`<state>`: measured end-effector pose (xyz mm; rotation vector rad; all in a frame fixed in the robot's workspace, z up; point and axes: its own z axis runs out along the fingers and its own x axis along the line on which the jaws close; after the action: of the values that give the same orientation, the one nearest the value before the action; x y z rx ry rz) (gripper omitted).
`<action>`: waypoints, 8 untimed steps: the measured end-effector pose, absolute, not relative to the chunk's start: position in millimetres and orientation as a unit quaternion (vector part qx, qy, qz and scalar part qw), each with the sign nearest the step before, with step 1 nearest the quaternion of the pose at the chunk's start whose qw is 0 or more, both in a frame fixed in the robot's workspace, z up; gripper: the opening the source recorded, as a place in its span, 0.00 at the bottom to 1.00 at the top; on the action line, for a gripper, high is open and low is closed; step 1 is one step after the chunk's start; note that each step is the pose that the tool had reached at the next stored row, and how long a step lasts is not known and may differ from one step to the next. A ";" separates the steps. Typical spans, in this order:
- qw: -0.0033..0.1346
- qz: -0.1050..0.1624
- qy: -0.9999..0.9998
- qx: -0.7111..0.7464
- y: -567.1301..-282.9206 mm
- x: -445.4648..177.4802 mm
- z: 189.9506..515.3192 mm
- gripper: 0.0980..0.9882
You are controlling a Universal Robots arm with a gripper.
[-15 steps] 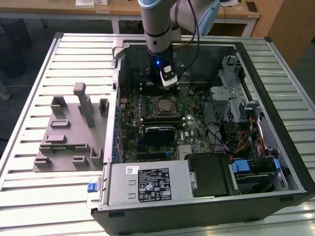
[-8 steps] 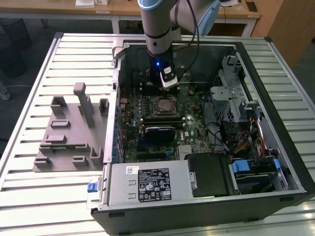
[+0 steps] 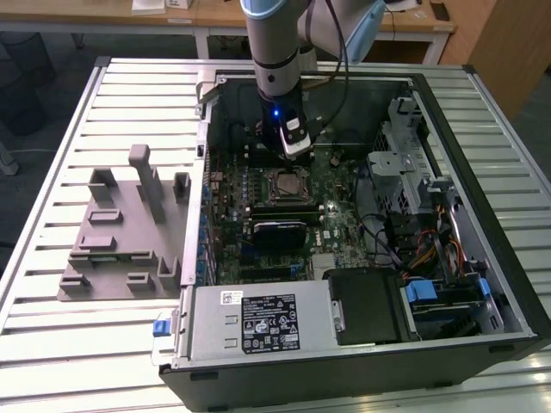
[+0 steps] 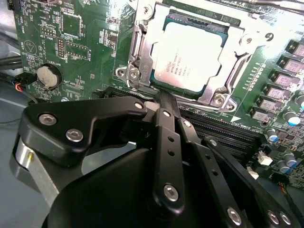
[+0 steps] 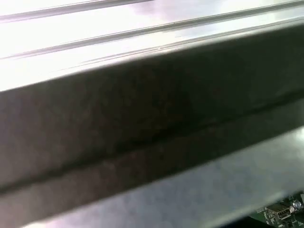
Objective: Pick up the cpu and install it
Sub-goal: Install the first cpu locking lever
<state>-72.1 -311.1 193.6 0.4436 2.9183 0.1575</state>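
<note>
Open computer case (image 3: 508, 284) lying on a slatted metal table (image 3: 52, 344); motherboard (image 3: 340, 215) facing up inside. Grey plastic tray (image 3: 120, 249) with upright pegs out on the table, toward the exterior view's left of the case.

Cpu (image 4: 187, 57) seated flat in the metal-framed socket (image 4: 237, 61) near the middle of the board: silvery top, paler rim, print on its face. Same chip small in the exterior view (image 3: 285, 184), just this side of the arm's tool.

Gripper (image 4: 168, 102) hanging inside the case on the far side of the socket, above the board. Fingers (image 4: 166, 142) drawn together in the second wrist view, tips meeting, nothing between them. Tips just beside the socket's frame edge; contact with it not judged. Cpu free of the claw.

Round coin cell (image 4: 50, 76) on the board, well apart from the socket. Dark case wall (image 5: 142, 118) close across the first wrist view.
</note>
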 end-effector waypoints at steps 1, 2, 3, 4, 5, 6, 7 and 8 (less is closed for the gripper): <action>0.093 0.053 0.983 0.149 -311.0 -72.1 193.5 0.01; 0.093 0.053 0.983 0.149 -311.0 -72.1 193.6 0.01; 0.093 0.053 0.983 0.149 -311.0 -72.1 194.1 0.01; 0.093 0.053 0.983 0.149 -311.0 -72.1 195.1 0.01; 0.093 0.053 0.983 0.149 -311.1 -72.1 196.7 0.01; 0.093 0.054 0.983 0.149 -311.0 -72.1 198.3 0.01; 0.093 0.054 0.983 0.150 -311.0 -72.1 200.1 0.01; 0.093 0.054 0.983 0.150 -311.0 -72.1 202.1 0.01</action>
<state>-72.1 -311.0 202.1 0.4439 2.9183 0.1602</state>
